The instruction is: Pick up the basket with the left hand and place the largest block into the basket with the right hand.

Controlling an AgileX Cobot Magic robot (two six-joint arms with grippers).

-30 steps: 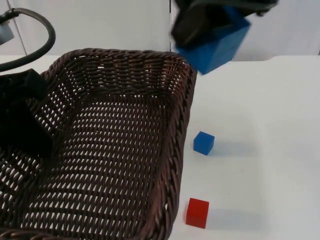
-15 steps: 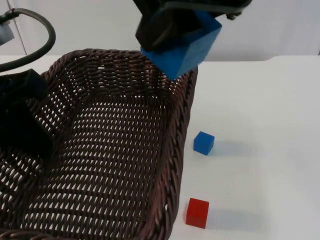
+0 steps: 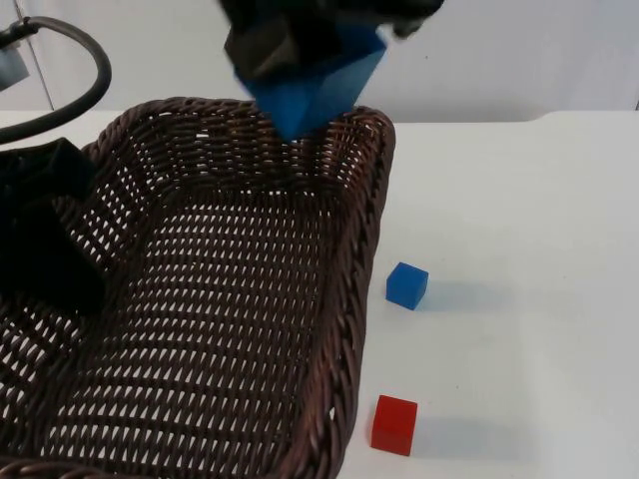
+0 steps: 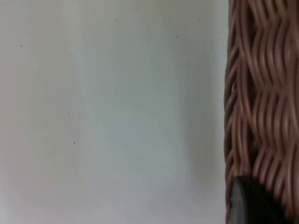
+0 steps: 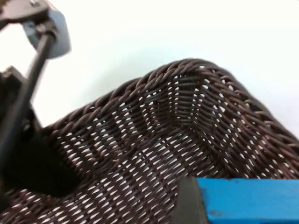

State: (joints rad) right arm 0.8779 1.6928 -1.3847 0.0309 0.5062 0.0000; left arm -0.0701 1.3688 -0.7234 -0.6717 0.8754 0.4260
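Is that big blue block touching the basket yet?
Cannot tell. In the top view the big blue block, held by the right tool, overlaps the basket rim, showing neither contact nor gap.

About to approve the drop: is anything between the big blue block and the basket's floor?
Nothing visible. The right claw holds the large blue block above the basket at its far rim; the woven floor below it looks bare. The left claw holds the basket's side.

A wicker basket (image 3: 215,299) is the landmark. Above its far rim hangs the largest block (image 3: 315,85), held in the right gripper (image 3: 300,50). The left gripper (image 3: 45,239) grips the basket's left side. Two smaller blocks lie on the table (image 3: 519,249) right of the basket: one (image 3: 406,285) beside its middle, the other (image 3: 394,425) nearer its front corner.
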